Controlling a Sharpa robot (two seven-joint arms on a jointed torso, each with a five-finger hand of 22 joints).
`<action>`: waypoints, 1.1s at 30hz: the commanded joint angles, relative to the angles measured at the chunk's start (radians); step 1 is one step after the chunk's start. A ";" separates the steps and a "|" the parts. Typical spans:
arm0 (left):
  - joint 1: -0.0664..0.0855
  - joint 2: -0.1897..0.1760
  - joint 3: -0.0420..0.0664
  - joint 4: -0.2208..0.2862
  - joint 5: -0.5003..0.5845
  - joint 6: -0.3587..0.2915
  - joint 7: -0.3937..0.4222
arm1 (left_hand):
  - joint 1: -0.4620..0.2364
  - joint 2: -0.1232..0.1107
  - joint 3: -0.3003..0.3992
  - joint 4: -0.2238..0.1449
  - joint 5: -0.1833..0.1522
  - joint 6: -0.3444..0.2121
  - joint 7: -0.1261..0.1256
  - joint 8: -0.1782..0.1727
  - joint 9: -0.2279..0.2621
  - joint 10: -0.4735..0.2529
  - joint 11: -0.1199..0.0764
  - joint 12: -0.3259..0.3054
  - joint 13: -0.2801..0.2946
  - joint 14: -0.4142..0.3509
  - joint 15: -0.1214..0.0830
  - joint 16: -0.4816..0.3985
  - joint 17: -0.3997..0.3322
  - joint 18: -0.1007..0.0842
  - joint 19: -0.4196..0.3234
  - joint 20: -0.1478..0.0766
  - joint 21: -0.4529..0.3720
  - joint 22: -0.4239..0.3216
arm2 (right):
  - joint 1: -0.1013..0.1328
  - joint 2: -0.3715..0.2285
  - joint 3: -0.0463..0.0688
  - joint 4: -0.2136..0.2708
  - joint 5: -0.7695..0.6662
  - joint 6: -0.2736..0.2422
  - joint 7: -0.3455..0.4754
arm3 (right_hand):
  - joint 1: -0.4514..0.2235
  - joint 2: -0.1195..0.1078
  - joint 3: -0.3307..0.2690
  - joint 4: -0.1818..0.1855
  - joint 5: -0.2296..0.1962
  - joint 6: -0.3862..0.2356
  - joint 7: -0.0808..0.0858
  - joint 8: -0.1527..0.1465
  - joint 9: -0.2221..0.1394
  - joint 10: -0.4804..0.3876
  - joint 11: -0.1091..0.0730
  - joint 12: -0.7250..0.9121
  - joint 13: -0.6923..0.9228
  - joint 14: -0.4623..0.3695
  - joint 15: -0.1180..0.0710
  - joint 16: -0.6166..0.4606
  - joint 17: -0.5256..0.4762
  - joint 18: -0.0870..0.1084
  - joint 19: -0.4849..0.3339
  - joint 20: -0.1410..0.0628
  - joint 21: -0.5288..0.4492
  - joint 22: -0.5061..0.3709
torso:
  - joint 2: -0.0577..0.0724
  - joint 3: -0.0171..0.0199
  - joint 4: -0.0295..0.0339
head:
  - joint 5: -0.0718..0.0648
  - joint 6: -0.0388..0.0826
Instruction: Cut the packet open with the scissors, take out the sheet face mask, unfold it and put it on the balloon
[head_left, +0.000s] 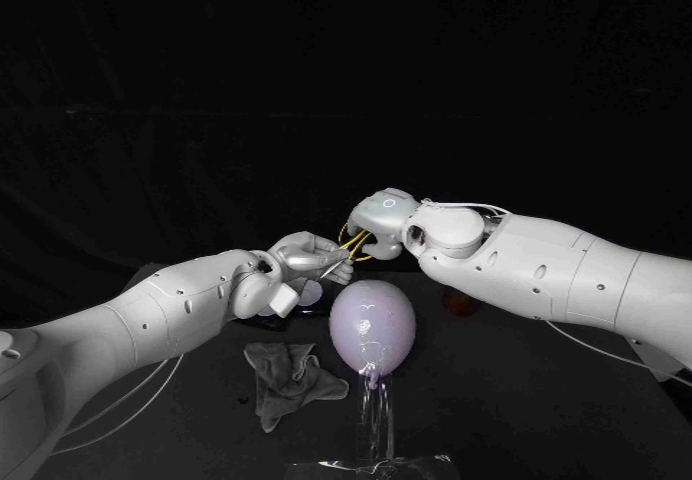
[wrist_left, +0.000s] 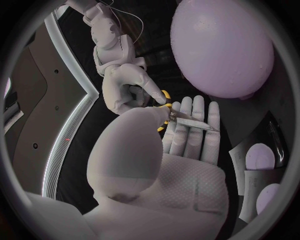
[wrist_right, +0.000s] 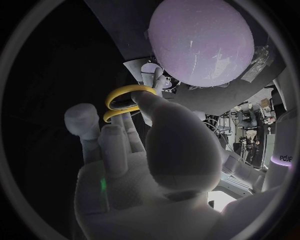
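I have the scissors (head_left: 351, 243) up off the surface (head_left: 555, 400), at 12 o'clock from the balloon (head_left: 374, 322), with both hands meeting on them. My right hand (head_left: 385, 213) has a finger through the yellow loops (wrist_right: 127, 88). My left hand (head_left: 303, 262), at about 10 o'clock from the balloon, lies with its fingers flat under the blades (wrist_left: 195, 123) and its thumb pressed down near the pivot, so I judge that it holds the blade end.

I expect the scissors to be stiff, light and slick on the steel. The blades give the left hand little to grip and could swing about the pivot. The loops are the place to take hold, with one finger and the thumb seated deep so the blades can be worked. I would not free the left hand until the right has that seat.

The balloon lies on the table, held by clear tape (head_left: 375, 415). It is soft, light and easy to burst, so I would keep the points turned away from it.

A crumpled grey cloth (head_left: 289, 378) lies at 8 o'clock from the balloon. I cannot tell whether it is the mask. In the left wrist view a flat pale piece with lilac ovals (wrist_left: 259, 162) may be the packet. If so, I expect it to be thin, limp and slippery.
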 joint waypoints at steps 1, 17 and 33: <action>0.017 0.000 0.004 0.020 -0.013 0.014 0.022 | 0.000 0.007 0.073 -0.066 0.003 -0.004 -0.003 0.007 0.037 0.008 -0.002 0.001 0.001 0.003 -0.001 -0.006 0.001 0.013 -0.002 0.000 0.007 0.002 | -0.007 0.010 -0.003 -0.011 -0.021 0.047 -0.014 | 0.000 0.006 -0.004 0.003 -0.004 0.009 -0.001 0.002 0.002 0.010 0.001 0.006 -0.001 0.063 -0.005 0.005 0.037 -0.002 0.004 -0.005 0.005 0.001 | 0.000 0.0009 0.0010 | -0.002 0.000; 0.071 -0.022 0.004 0.114 -0.073 0.036 0.013 | -0.003 0.007 0.074 -0.066 0.003 -0.004 -0.003 0.008 0.040 0.008 -0.001 0.001 0.001 0.002 0.000 -0.006 0.001 0.013 -0.003 0.001 0.007 0.001 | -0.016 0.026 -0.005 -0.037 -0.018 0.079 0.012 | 0.008 0.091 0.062 0.024 -0.005 0.068 -0.003 0.035 0.021 0.107 0.002 0.018 -0.001 0.066 0.016 0.012 0.049 -0.010 0.017 0.010 0.034 0.043 | 0.000 0.0022 -0.0002 | -0.009 -0.003; 0.107 -0.051 0.005 0.181 -0.105 0.068 0.007 | -0.007 0.007 0.074 -0.067 0.003 -0.004 -0.003 0.009 0.042 0.008 -0.001 0.000 0.001 0.001 0.000 -0.007 0.002 0.012 -0.004 0.001 0.006 0.001 | -0.017 0.019 -0.005 -0.039 -0.014 0.068 0.021 | 0.008 0.140 0.073 0.012 -0.003 0.142 -0.044 0.109 0.083 0.494 -0.068 0.168 0.065 0.064 -0.040 0.014 0.049 -0.025 0.056 -0.017 0.118 0.145 | 0.000 0.0026 0.0001 | -0.013 -0.001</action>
